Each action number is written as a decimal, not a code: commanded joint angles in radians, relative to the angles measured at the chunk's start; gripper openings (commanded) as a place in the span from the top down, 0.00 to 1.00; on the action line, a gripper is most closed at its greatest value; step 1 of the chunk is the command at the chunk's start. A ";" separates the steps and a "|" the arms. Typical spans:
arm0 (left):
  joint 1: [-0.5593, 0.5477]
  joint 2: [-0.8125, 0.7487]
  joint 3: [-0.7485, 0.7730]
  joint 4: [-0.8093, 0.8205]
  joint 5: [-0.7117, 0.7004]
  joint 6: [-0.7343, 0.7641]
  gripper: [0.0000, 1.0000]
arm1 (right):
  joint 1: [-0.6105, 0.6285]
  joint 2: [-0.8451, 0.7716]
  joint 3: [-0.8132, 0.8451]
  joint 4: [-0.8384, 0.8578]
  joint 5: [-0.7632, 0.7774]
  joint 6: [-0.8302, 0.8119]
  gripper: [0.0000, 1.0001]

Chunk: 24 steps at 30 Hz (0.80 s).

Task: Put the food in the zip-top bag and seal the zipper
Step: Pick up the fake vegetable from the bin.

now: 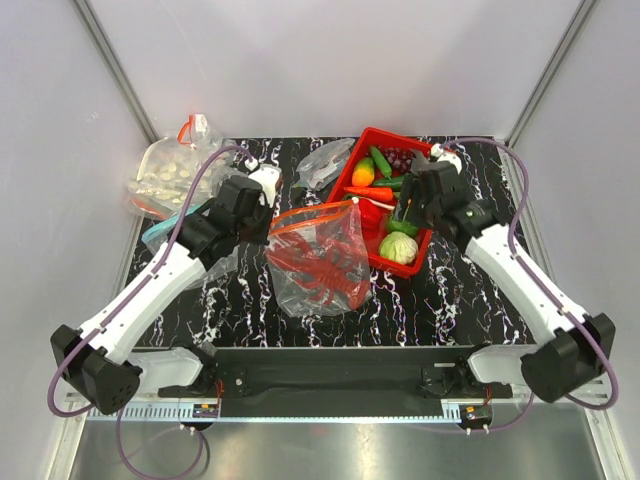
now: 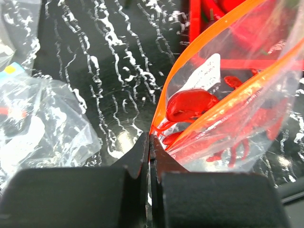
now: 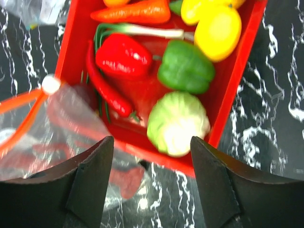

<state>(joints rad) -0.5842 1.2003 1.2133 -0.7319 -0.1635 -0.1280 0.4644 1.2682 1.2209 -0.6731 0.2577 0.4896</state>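
The clear zip-top bag point(image 1: 318, 258) lies mid-table with its mouth held up, and a red lobster point(image 2: 191, 104) is inside. My left gripper point(image 2: 150, 140) is shut on the corner of the red-orange zipper point(image 2: 197, 45), at the bag's left side point(image 1: 270, 225). My right gripper point(image 3: 152, 142) hangs open and holds nothing, above the near rim of the red tray point(image 3: 237, 80), right of the bag mouth point(image 1: 405, 213). In the tray are a cabbage point(image 3: 176, 123), red pepper point(image 3: 122, 54), green pepper point(image 3: 185, 66), chili point(image 3: 107, 90), carrot point(image 3: 133, 12) and a yellow fruit point(image 3: 218, 31).
A bag of pale round pieces point(image 1: 175, 175) sits at the back left. A clear bag with a teal strip point(image 1: 165, 232) lies under my left arm. Another crumpled clear bag point(image 1: 322, 165) is behind the tray's left side. Grey walls close in the table.
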 commanded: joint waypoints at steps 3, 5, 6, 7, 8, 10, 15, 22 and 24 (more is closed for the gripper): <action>0.011 -0.027 -0.011 0.083 -0.076 0.014 1.00 | -0.050 0.134 0.098 0.089 -0.209 -0.169 0.27; 0.012 -0.022 -0.014 0.078 -0.097 0.019 1.00 | -0.056 0.190 0.132 0.096 -0.218 -0.218 0.27; 0.014 -0.018 -0.014 0.078 -0.106 0.019 1.00 | -0.070 0.206 0.147 0.113 -0.227 -0.236 0.25; 0.014 -0.015 -0.017 0.078 -0.113 0.019 1.00 | -0.078 0.235 0.150 0.130 -0.288 -0.256 0.23; 0.018 -0.013 -0.017 0.080 -0.120 0.019 1.00 | -0.087 0.249 0.155 0.145 -0.332 -0.305 0.19; 0.027 0.002 -0.012 0.078 -0.122 0.016 1.00 | -0.095 0.308 0.183 0.179 -0.411 -0.347 0.12; 0.081 0.053 0.011 0.069 -0.087 0.014 1.00 | -0.095 0.474 0.301 0.124 -0.479 -0.480 0.00; 0.124 0.111 0.070 0.051 -0.064 0.018 1.00 | -0.095 0.654 0.359 0.144 -0.503 -0.621 0.00; 0.132 0.133 0.084 0.039 -0.060 0.018 1.00 | -0.095 0.716 0.409 0.120 -0.495 -0.646 0.00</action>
<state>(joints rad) -0.4667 1.3201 1.2240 -0.7189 -0.2302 -0.1230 0.3717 1.9285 1.5372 -0.5491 -0.2115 -0.0616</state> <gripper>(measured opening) 0.005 0.994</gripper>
